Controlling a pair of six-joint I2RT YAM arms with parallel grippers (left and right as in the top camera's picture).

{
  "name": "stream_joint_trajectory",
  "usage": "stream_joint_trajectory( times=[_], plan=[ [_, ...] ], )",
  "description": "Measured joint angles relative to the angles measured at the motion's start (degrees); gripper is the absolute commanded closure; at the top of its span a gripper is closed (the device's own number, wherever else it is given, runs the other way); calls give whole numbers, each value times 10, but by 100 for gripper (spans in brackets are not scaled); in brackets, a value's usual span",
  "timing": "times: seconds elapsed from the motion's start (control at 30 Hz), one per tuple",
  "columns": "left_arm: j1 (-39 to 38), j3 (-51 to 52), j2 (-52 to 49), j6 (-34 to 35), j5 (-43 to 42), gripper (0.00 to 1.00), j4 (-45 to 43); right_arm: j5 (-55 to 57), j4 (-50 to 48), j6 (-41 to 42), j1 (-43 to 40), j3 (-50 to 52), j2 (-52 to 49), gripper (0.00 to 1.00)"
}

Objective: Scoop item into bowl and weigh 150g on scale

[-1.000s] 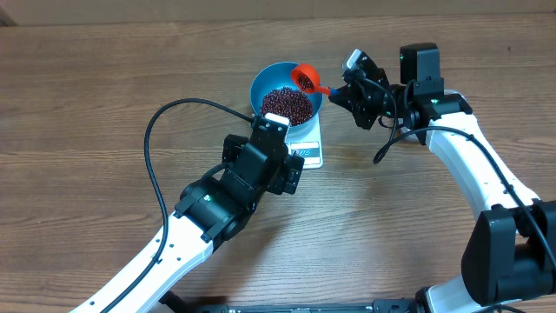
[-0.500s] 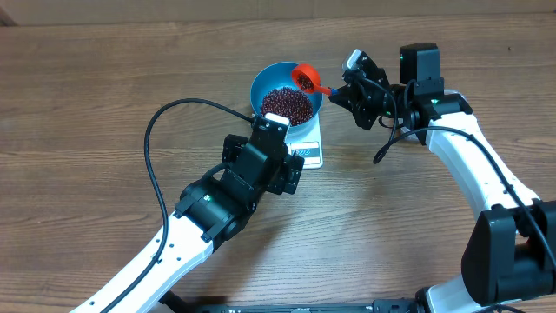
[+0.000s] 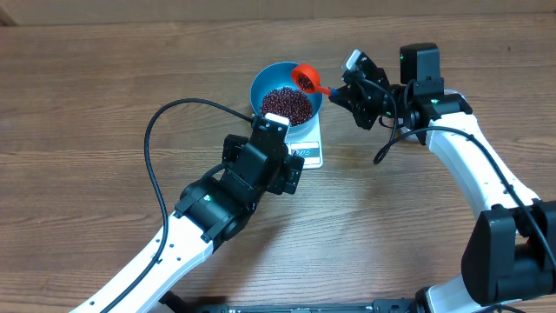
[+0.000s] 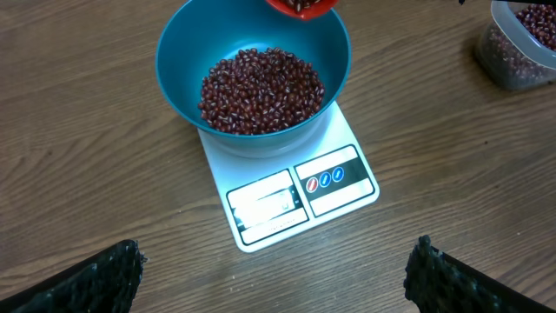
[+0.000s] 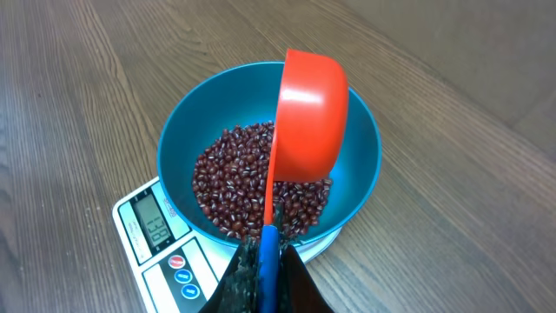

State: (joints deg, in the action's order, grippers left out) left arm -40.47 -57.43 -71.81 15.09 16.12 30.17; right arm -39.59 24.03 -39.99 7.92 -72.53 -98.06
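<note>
No legible brand or wording anywhere. On the front panel of the flat white rectangular scale: a grey display with digits too blurred to read, plus three round markings, one red and two blue. Seated on the scale: smooth, deep, round blue bowl, hiding the rear of the platform. Inside the bowl: loose heap of small glossy maroon beans. Tilted above the bowl's rim: orange-red plastic scoop, mostly cropped in the left wrist view. Right fingers pinching the scoop's blue handle. Left fingers spread wide, gripping nothing, only rough black tips visible. At the frame edge: clear tub of beans, partly cut off. Underneath: wood-grain counter.
</note>
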Motion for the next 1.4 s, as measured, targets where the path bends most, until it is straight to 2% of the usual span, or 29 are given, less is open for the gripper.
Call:
stream_joint_trajectory(
  times=[0.47, 1.03, 1.4],
  plan=[
    [0, 0, 0, 0, 0, 1, 0, 0, 0, -108, 0, 0, 0, 96],
    [0, 0, 0, 0, 0, 0, 0, 0, 0, -129, 0, 0, 0, 96],
    [0, 0, 0, 0, 0, 0, 0, 0, 6, -187, 0, 0, 0, 96]
  ],
)
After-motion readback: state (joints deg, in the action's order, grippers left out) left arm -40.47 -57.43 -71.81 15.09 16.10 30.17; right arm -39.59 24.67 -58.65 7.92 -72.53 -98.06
